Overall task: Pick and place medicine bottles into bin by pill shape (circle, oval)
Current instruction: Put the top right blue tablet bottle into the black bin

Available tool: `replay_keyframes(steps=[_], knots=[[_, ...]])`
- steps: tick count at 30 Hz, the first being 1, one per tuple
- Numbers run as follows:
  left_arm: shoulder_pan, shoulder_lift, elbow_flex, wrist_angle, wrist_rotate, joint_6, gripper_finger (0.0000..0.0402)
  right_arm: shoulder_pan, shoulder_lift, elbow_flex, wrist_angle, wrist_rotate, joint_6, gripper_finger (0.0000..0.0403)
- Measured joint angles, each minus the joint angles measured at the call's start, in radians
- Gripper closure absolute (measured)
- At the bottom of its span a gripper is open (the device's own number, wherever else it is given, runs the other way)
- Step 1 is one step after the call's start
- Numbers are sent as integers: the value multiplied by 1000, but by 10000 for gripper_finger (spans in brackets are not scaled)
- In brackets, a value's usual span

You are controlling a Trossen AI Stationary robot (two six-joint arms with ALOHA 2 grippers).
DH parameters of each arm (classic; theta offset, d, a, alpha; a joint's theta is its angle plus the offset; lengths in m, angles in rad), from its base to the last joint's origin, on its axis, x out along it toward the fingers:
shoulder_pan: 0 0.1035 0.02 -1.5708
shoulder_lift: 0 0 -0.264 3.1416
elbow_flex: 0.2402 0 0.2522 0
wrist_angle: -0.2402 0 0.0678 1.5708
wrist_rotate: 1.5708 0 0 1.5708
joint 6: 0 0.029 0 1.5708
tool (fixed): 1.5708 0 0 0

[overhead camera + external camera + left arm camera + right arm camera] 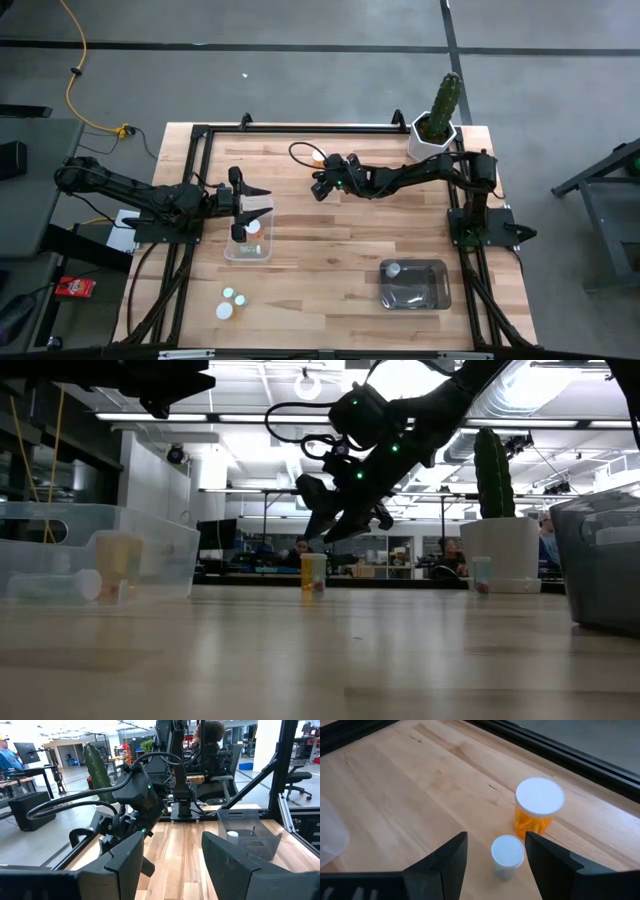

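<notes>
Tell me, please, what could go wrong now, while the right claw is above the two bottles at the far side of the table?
1. In the right wrist view, the open right claw is lined up over the small pale bottle, and the orange bottle stands very close. A finger might knock it over on the way down.
2. Both bottles stand near the table's dark frame; a knocked bottle could roll against it.
3. The left claw hangs open over the clear bin with bottles inside, so a drop could disturb them.

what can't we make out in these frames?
- Pill shape: too small in the high view; the cap of the orange bottle covers most of it in the right wrist view.
- Clear bin contents: left claw overlaps it.
- Grey bin: cut off by the low view's edge.
</notes>
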Motion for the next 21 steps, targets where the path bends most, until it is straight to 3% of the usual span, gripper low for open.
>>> replay_keyframes(steps=[15, 21], knots=[[0, 0, 1, -5, -1, -48, 213, 0, -6, 0, -10, -11, -46, 210], [-1, 0, 68, -192, -38, -131, 213, 2, -99, 0, -87, -23, -103, 210]])
